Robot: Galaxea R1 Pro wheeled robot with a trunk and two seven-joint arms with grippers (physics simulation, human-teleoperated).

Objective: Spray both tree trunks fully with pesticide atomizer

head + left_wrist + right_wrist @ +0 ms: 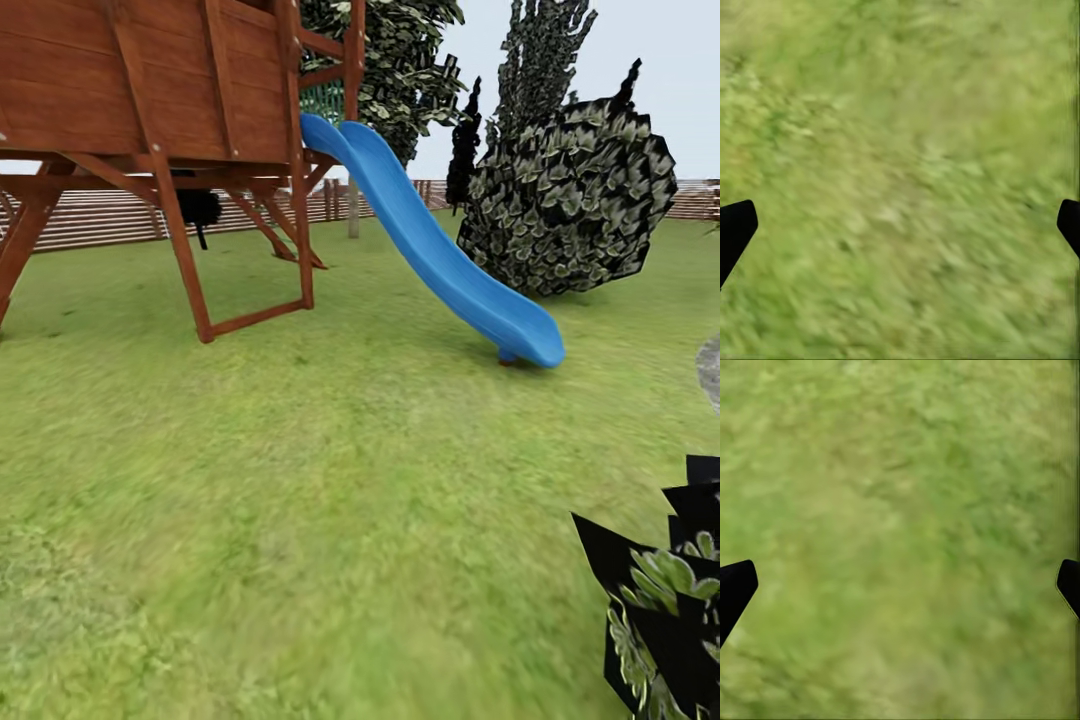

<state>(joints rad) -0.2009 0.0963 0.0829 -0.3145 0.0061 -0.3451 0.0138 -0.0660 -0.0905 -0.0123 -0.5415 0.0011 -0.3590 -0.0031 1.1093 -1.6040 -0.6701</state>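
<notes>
While both arms are hanging over bare turf, the left gripper [900,225] is showing its two dark fingertips [735,225] spread wide at opposite edges of its wrist view, nothing but blurred grass between them. The right gripper [900,585] is matching it: fingertips [735,585] wide apart, empty, pointing down at the lawn [300,520].

Moving outward in the head view, the grass is running up to a blue slide [440,250], and that slide is the landmark to work from. Just left of the slide, and joined to its top, a wooden play tower [150,100] is standing on slanted legs. Right of the slide's foot, a big round dark bush [570,200] is sitting on the grass. Behind the slide's top, a slim grey trunk [353,215] is rising into dark foliage, with the slatted fence [90,215] stretching behind it. Well in front of the slide and off to its right, a clump of black-edged leaves [660,600] is poking into the corner.

As for the atomizer, I'm not spotting it anywhere on this stretch of grass, so I can't say where it is lying. By my reading, we are at the search-and-approach step, pickup not yet made. The next move is calling for turning or driving until the atomizer comes into sight, then lowering an open gripper onto it.
</notes>
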